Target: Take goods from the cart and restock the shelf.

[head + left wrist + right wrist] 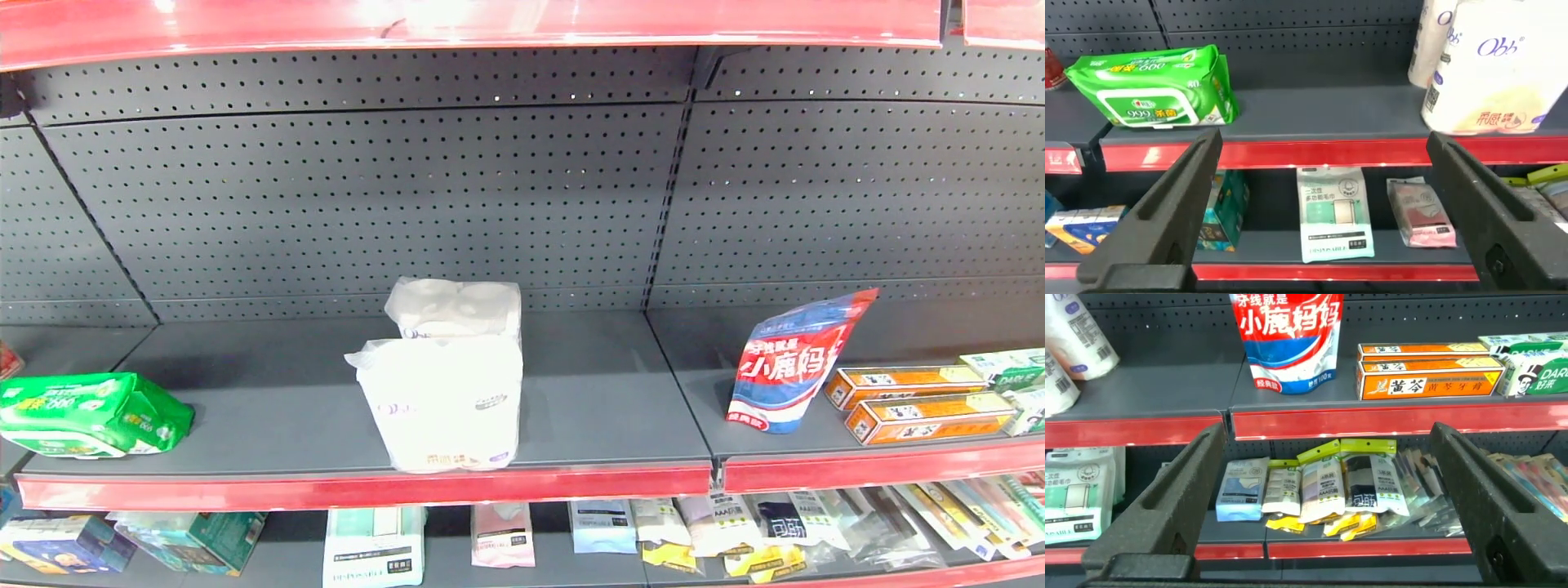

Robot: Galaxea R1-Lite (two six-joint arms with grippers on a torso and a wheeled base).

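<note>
Spanning the head view, grey shelf with a red edge carries two white toilet-paper packs at mid-board, one behind the other. Green wipes pack lies far left, edge cut off. Red-blue pouch stands beside orange boxes. Left claw and right claw both gape, holding nothing. Small packets below are partly hidden.

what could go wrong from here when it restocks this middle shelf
1. The front white plastic-wrapped tissue roll pack stands right at the red front lip of the shelf; a nudge may tip it off.
2. The red, white and blue stand-up pouch stands tilted beside the orange cardboard boxes; goods set next to it could topple it.
</note>
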